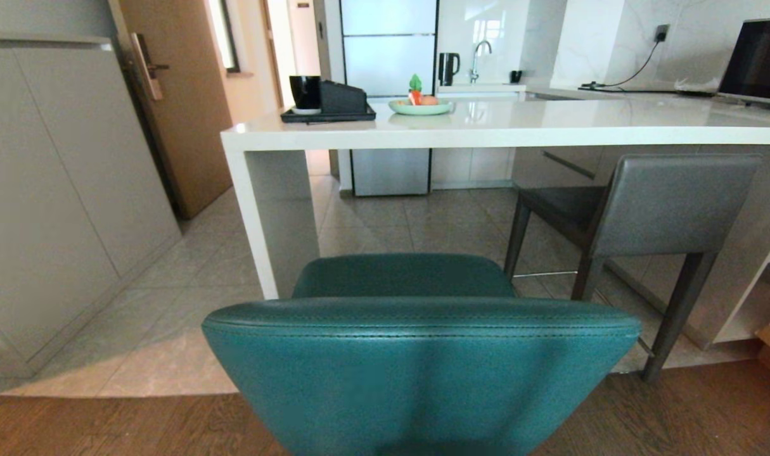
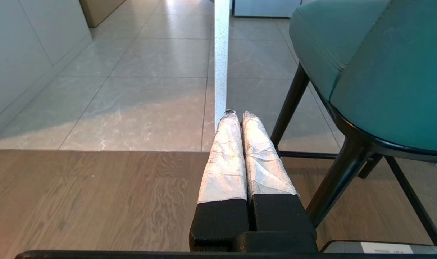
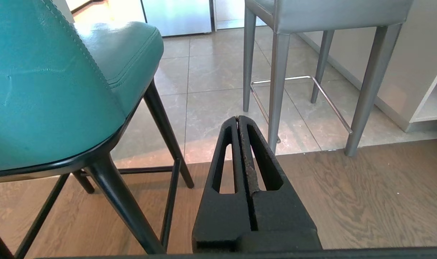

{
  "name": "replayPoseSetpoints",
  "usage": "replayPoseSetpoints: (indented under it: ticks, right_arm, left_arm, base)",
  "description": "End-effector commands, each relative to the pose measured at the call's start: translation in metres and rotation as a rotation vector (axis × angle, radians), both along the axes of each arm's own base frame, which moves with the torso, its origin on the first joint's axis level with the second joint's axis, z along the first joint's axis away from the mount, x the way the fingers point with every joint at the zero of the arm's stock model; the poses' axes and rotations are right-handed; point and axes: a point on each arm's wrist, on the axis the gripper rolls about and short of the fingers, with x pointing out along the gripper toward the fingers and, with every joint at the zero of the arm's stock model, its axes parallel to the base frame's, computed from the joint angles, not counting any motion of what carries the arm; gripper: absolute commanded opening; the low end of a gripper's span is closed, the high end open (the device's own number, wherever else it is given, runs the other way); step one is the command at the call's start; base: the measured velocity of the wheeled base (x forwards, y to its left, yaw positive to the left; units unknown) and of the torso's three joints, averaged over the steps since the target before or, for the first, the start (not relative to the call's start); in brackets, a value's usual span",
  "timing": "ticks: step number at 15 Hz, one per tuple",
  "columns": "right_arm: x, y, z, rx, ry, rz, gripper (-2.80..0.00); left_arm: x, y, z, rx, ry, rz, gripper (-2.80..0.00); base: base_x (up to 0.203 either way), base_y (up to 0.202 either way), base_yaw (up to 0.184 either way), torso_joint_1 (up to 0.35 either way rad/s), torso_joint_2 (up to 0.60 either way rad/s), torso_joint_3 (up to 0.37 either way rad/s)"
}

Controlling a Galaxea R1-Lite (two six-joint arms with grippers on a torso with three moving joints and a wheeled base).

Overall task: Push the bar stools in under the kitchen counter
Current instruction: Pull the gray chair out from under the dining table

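Left gripper, foil-wrapped fingers pressed together, empty, hangs low beside the rounded teal leather stool, which stands clear of the long glossy white stone counter, not yet pushed in. Right gripper, black fingers closed, empty, sits on the stool's other side. Boxy grey leather stool looks partly under the counter, angled. Both likely still need pushing.

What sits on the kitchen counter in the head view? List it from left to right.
black cup → black box on the tray → green plate of toy food → black kettle → faucet → monitor
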Motion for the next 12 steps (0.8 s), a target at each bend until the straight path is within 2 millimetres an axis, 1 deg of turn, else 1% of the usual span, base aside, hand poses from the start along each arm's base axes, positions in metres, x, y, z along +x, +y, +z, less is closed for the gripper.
replayPoseSetpoints:
  ticks: [1, 4, 8, 9, 12]
  right_arm:
    - [0.0004, 0.0000, -0.0012, 0.001, 0.005, -0.001, -2.80]
    - [0.0004, 0.0000, -0.0012, 0.002, 0.005, 0.000, -2.80]
    - [0.0005, 0.0000, -0.0012, 0.000, 0.006, 0.000, -2.80]
    - [0.0005, 0.0000, -0.0012, 0.000, 0.006, -0.002, -2.80]
    - [0.0005, 0.0000, -0.0012, 0.000, 0.006, 0.000, -2.80]
  left_arm:
    - [0.0000, 0.0000, 0.0000, 0.000, 0.000, 0.001, -2.80]
    - [0.0000, 0.0000, 0.0000, 0.000, 0.000, 0.000, -2.80]
    - [0.0000, 0.0000, 0.0000, 0.000, 0.000, 0.003, -2.80]
    - [0.0000, 0.0000, 0.0000, 0.000, 0.000, 0.003, -2.80]
    - [0.0000, 0.0000, 0.0000, 0.000, 0.000, 0.001, -2.80]
  base:
    - [0.000, 0.000, 0.000, 0.000, 0.00, 0.000]
    - [0.000, 0.000, 0.000, 0.000, 0.00, 0.000]
    - [-0.176, 0.000, 0.000, 0.002, 0.00, 0.002]
    - [-0.105, 0.000, -0.001, 0.001, 0.00, 0.009]
    - [0.000, 0.000, 0.000, 0.000, 0.00, 0.000]
